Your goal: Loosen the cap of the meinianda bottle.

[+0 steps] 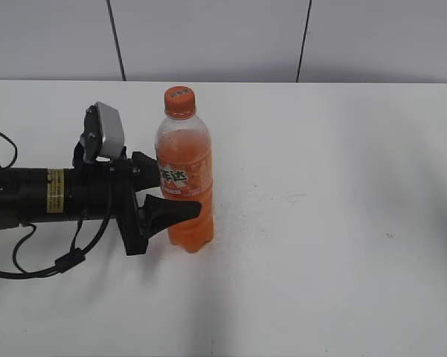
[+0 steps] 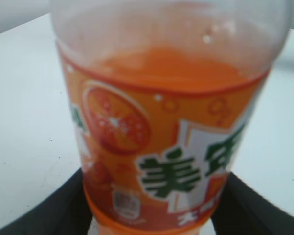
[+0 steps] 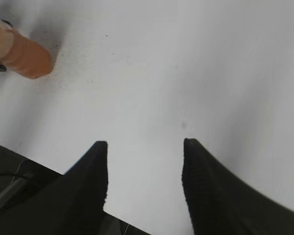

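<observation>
The meinianda bottle [image 1: 184,178] stands upright on the white table, left of centre, with its orange cap [image 1: 179,100] on top. My left gripper [image 1: 177,186] reaches in from the left, one black finger in front of the labelled body and one behind it. In the left wrist view the bottle's label [image 2: 161,147] fills the frame and both fingers of the left gripper [image 2: 154,208] press its sides. My right gripper [image 3: 144,147] is open and empty above bare table. It is out of the exterior view. The bottle's lower body [image 3: 27,56] shows at the far upper left of the right wrist view.
The white table [image 1: 342,223] stretches to the right and front of the bottle. A grey tiled wall [image 1: 208,37] rises behind the table's back edge. The left arm's black cables [image 1: 30,264] lie at the left edge.
</observation>
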Tool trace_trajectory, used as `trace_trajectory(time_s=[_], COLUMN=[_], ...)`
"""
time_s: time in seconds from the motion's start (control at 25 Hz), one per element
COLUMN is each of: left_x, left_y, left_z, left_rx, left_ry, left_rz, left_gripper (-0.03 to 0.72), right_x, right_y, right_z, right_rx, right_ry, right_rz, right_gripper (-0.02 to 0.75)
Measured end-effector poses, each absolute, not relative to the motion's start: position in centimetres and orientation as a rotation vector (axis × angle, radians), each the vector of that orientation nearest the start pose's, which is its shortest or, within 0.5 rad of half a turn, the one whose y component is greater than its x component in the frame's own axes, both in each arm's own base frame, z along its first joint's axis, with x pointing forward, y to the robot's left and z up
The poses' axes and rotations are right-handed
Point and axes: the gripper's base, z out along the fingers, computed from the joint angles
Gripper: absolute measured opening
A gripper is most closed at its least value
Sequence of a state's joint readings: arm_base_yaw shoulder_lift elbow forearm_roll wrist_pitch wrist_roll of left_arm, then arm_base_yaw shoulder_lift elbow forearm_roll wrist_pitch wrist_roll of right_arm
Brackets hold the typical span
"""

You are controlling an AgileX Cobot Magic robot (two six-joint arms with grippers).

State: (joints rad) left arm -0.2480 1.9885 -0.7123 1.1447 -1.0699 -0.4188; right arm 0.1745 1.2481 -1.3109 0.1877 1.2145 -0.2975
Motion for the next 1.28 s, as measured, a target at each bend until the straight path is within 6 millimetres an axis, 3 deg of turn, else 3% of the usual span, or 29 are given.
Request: trace_trajectory(time_s=[0.2, 0.52, 0.76, 0.96, 1.28], left_x=[28.3, 28.3, 28.3, 28.3, 28.3], left_y=[-14.7, -14.7, -14.7, -14.7, -14.7], left_z=[11.1, 11.2, 11.2, 11.2, 11.2], left_rx=[1.111, 1.11, 1.11, 1.11, 1.109], left_ry=[1.643, 1.641, 1.641, 1.641, 1.642], left_rz=[-0.882, -0.883, -0.883, -0.883, -0.885], left_gripper=[0.425, 0.425, 0.425, 0.425, 0.425], right_x=[24.8, 27.2, 28.2, 29.3, 29.5], right_y=[11.4, 21.9, 27.7, 29.4, 29.5], right_z=[38.7, 37.2, 36.5, 35.7, 35.1], right_rx=[-0.78, -1.036, -1.158, -1.148, -1.109], right_ry=[2.526, 2.49, 2.417, 2.422, 2.46], right_rz=[0.234, 0.323, 0.344, 0.355, 0.359], right_gripper=[0.37, 0.367, 0.367, 0.366, 0.366])
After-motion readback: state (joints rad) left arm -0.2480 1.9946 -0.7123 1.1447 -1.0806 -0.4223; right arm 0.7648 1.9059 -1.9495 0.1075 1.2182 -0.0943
